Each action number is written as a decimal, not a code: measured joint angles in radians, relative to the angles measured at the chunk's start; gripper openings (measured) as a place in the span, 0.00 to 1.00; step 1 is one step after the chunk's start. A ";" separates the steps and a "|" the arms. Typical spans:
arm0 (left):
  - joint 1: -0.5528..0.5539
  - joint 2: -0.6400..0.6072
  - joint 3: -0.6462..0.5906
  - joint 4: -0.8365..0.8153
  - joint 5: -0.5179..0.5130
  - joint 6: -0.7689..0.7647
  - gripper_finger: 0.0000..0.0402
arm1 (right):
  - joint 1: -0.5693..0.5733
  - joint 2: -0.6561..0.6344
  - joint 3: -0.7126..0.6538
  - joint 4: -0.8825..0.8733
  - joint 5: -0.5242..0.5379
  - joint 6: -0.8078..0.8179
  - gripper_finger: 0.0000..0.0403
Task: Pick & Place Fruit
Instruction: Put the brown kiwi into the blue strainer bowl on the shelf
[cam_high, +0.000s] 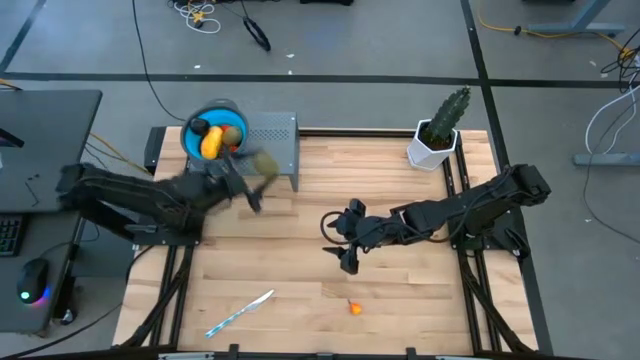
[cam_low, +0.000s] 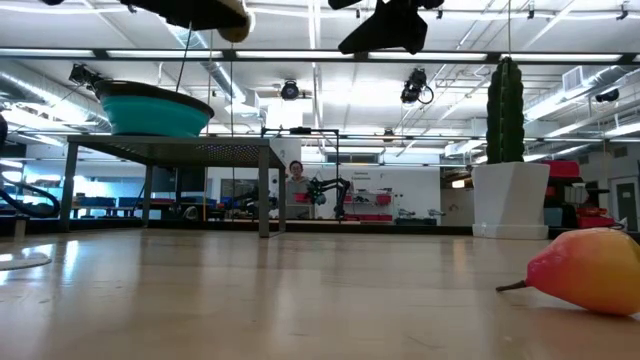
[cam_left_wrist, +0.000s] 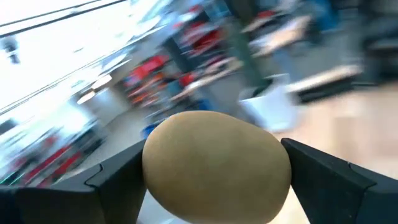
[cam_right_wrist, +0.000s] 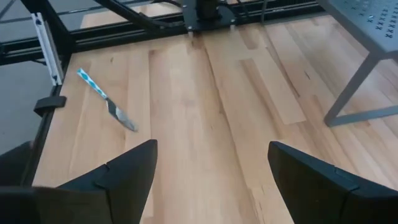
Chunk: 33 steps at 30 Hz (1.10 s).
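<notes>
My left gripper (cam_high: 252, 178) is shut on an olive-brown oval fruit (cam_left_wrist: 216, 167), held in the air just in front of the grey stand (cam_high: 272, 137); the fruit also shows in the high view (cam_high: 264, 163). On the stand sits a blue bowl (cam_high: 192, 143) holding a yellow-orange fruit (cam_high: 213, 143), a small black ball (cam_high: 199, 127) and other pieces. A small orange-red fruit (cam_high: 354, 308) lies on the table near its front edge, and it shows close up in the low view (cam_low: 588, 270). My right gripper (cam_right_wrist: 211, 168) hangs open above the middle of the table (cam_high: 345, 245), holding nothing. My left gripper pinches the olive-brown fruit between its two fingers (cam_left_wrist: 115, 180), one on each side of the oval (cam_left_wrist: 155, 171). The fingers point about level. The fruit fills the gap between them and hangs well clear of the table.
A white-and-blue knife-like stick (cam_high: 240, 312) lies near the front left. A green cactus in a white pot (cam_high: 440, 130) stands at the back right corner. Bare wood lies between the two arms.
</notes>
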 joint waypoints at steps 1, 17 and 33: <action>0.038 -0.029 0.000 -0.001 -0.018 -0.002 0.87 | 0.000 0.000 0.000 0.000 0.000 0.000 0.78; 0.544 -0.169 0.000 -0.219 -0.149 -0.264 0.87 | 0.000 0.001 0.000 0.000 0.000 0.012 0.78; 0.746 -0.169 0.000 -0.329 -0.021 -0.563 0.88 | 0.000 0.002 -0.001 0.005 0.000 0.016 0.78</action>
